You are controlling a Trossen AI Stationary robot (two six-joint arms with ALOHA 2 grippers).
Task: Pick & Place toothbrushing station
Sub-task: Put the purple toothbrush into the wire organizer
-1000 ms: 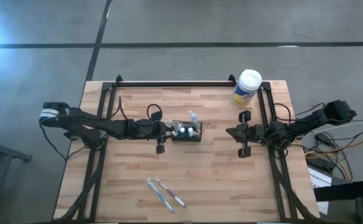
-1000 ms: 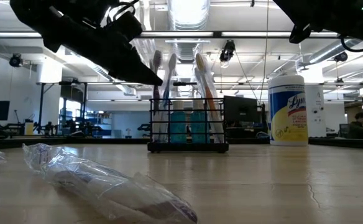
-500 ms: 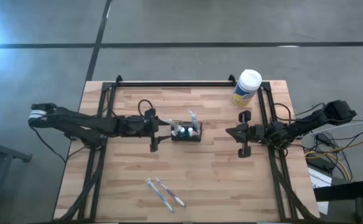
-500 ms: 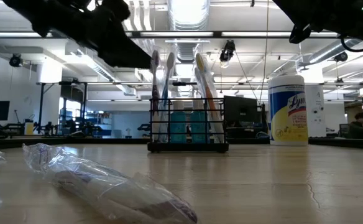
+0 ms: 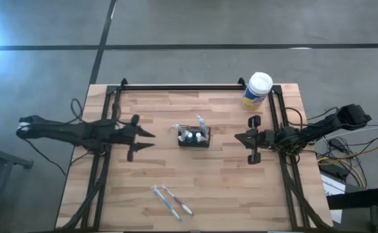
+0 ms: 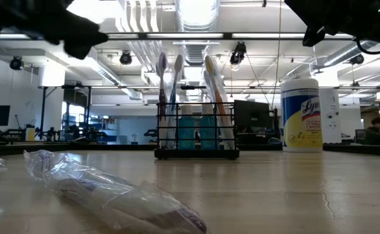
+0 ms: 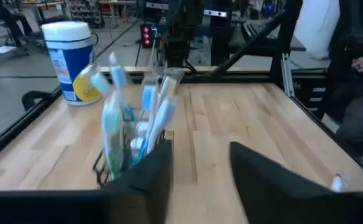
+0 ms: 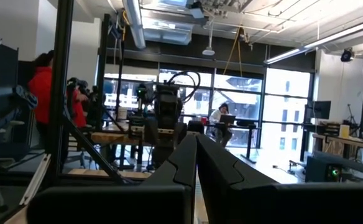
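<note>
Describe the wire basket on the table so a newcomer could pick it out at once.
Start at the wooden table and go to its middle, between the two arms. There stands the black wire-mesh basket, with toothbrushes and small teal bottles upright in it. Unlike the white-lidded canister at the far right corner and the wrapped toothbrushes lying flat near the front edge, it is an open cage.

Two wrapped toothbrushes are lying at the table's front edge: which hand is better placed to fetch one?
Probably the left hand: open and over the table's left half, nearer the wrapped toothbrushes. The right hand is shut at the right edge.
</note>
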